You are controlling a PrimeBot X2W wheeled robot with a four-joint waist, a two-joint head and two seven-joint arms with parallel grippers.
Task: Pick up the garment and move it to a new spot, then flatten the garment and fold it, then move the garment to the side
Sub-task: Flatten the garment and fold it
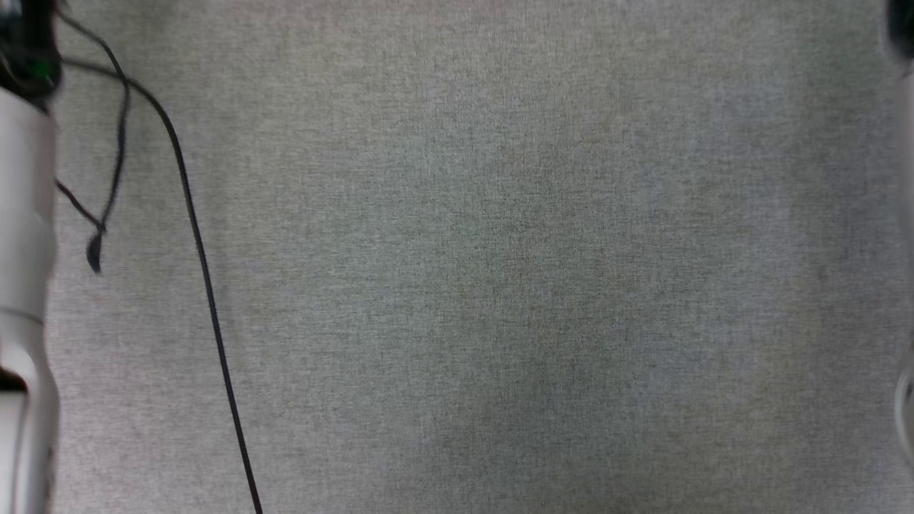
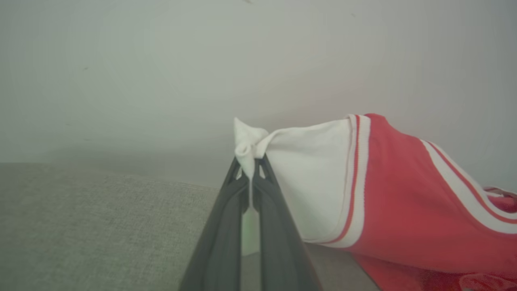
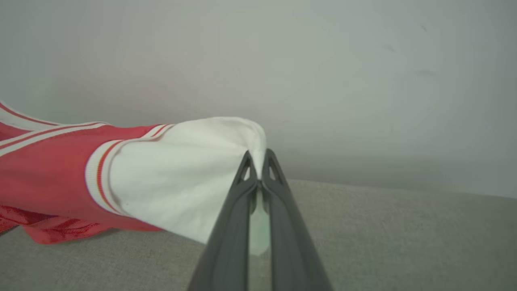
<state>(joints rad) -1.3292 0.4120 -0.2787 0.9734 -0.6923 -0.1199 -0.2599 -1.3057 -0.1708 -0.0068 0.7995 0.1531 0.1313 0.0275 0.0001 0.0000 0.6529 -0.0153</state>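
Observation:
The garment (image 2: 387, 194) is a red jersey with white sleeves and red-striped white trim. My left gripper (image 2: 251, 167) is shut on the bunched tip of one white sleeve, lifting it off the grey fabric surface (image 2: 80, 226). My right gripper (image 3: 258, 161) is shut on the end of the other white sleeve of the garment (image 3: 177, 178), whose red body trails down to the surface on the left. In the head view a pale left forearm (image 1: 25, 285) runs down the left edge; the garment is out of that view.
A black cable (image 1: 200, 271) hangs from the upper left and crosses the grey surface (image 1: 500, 285) to the bottom edge. A plain pale wall (image 2: 202, 60) stands behind the surface in both wrist views.

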